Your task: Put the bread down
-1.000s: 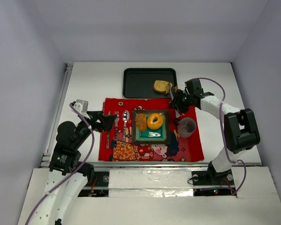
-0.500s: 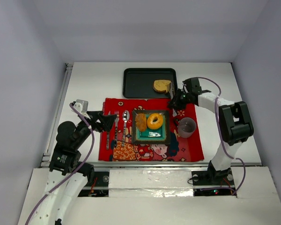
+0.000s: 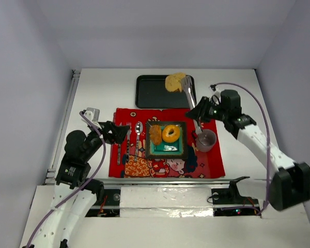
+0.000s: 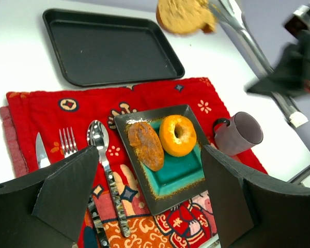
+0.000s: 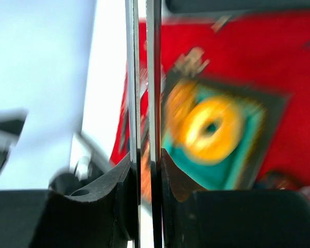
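Over the far right corner of the black tray (image 3: 155, 93), the toast slice (image 3: 174, 81) is pinched in the tips of metal tongs (image 3: 190, 95). It looks raised off the tray, though its height cannot be judged from above. The right claw (image 3: 199, 112) is clenched on the tongs' handles. In the right wrist view the two blades run out of the top edge, so the tips and the toast are cut off, and everything behind them is smeared with blur. The left wrist view crops the top of the toast.

The doughnut (image 3: 171, 133) and the brown roll (image 3: 155, 135) lie touching, side by side on the far half of a square dark plate (image 3: 168, 153) with a teal centre. A white mark on the teal is too small to read. The plate sits on a red patterned cloth (image 3: 212, 163) spread on the white desk (image 3: 103, 93). The cloth's print shows figures and ornaments, with no legible writing.

A grey mug (image 3: 206, 140) stands on the cloth just right of the plate, its rim partly crossed by the tongs' rear end. A fork (image 4: 67, 142), spoon (image 4: 98, 135) and knife (image 4: 40, 150) lie left of the plate, the fork and knife partly hidden behind the left claw's near finger. The left claw (image 3: 122, 133) hangs over the cutlery, released, with nothing between its spread fingers.
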{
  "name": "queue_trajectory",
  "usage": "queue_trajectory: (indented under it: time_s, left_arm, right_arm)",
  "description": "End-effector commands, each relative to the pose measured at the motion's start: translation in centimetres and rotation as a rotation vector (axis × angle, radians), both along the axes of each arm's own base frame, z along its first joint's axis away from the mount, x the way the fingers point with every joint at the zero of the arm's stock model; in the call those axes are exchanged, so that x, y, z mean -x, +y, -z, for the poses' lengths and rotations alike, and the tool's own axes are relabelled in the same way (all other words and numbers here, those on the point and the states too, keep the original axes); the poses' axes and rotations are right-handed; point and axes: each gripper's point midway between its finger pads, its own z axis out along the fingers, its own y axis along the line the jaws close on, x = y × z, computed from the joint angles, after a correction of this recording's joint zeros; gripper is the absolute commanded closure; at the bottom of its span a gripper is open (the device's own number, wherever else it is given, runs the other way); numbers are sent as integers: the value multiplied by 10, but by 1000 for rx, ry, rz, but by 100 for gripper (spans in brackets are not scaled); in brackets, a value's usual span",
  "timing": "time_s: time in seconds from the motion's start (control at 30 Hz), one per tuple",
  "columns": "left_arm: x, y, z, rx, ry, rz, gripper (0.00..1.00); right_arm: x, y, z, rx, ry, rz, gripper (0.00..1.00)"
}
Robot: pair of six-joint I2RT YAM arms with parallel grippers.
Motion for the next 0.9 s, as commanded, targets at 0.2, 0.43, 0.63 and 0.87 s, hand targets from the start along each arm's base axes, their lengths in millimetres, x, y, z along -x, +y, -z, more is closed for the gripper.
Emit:
queue_trajectory:
  time_s: [0.2,0.43,0.63,0.87]
  left_arm:
    - [-13,4,2,-11,2,-24,22]
    - [-16,6,5,-15,16,-41,23]
    - [-17,6,6,-17,21,-42,23]
    - [-16,4,6,-15,19,-27,23]
  right_arm:
    - [168,53,40,-44,188,-288,89]
    - [217,49,62,-38,268,-306,90]
    - [221,42,88,21,297,-282,90]
    - [215,37,90,72,282,-245,73]
